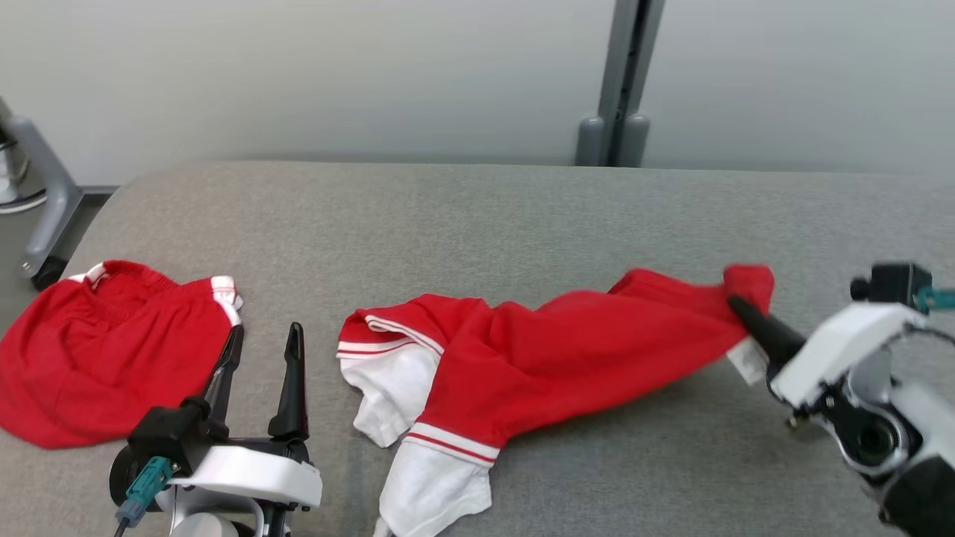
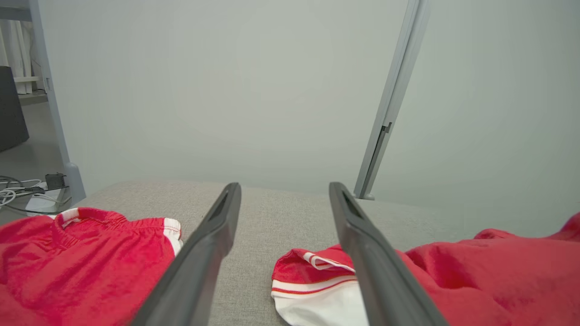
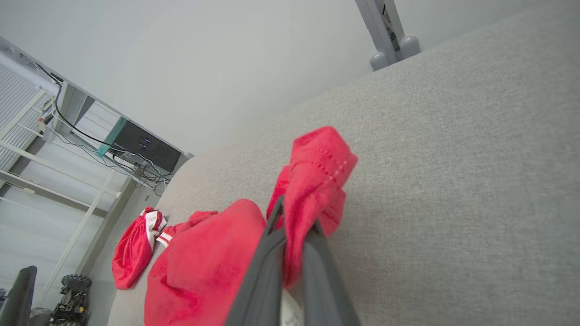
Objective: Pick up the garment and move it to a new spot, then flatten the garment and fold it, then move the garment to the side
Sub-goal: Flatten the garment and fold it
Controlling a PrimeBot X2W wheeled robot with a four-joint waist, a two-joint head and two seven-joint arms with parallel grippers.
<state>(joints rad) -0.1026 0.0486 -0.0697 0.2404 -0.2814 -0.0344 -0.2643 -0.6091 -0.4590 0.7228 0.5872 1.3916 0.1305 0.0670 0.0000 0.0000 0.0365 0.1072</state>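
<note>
The garment [image 1: 567, 350] is a red shirt with white, red-striped sleeves, stretched across the middle of the grey table. My right gripper [image 1: 735, 304] is shut on its right-hand hem and holds that end slightly raised. In the right wrist view the red hem [image 3: 317, 181] bunches up between the closed fingers [image 3: 267, 271]. My left gripper [image 1: 265, 339] stands open at the lower left, between the shirt's sleeves and another red piece, holding nothing. The left wrist view shows its two fingers [image 2: 204, 253] spread wide, with the shirt's sleeve cuff [image 2: 312, 280] just behind the right one.
Red shorts [image 1: 104, 350] with white trim lie crumpled at the table's left end. The grey padded table [image 1: 477, 216] extends back to a pale wall with a grey post [image 1: 623, 82]. A grey stand [image 1: 45, 201] is off the left edge.
</note>
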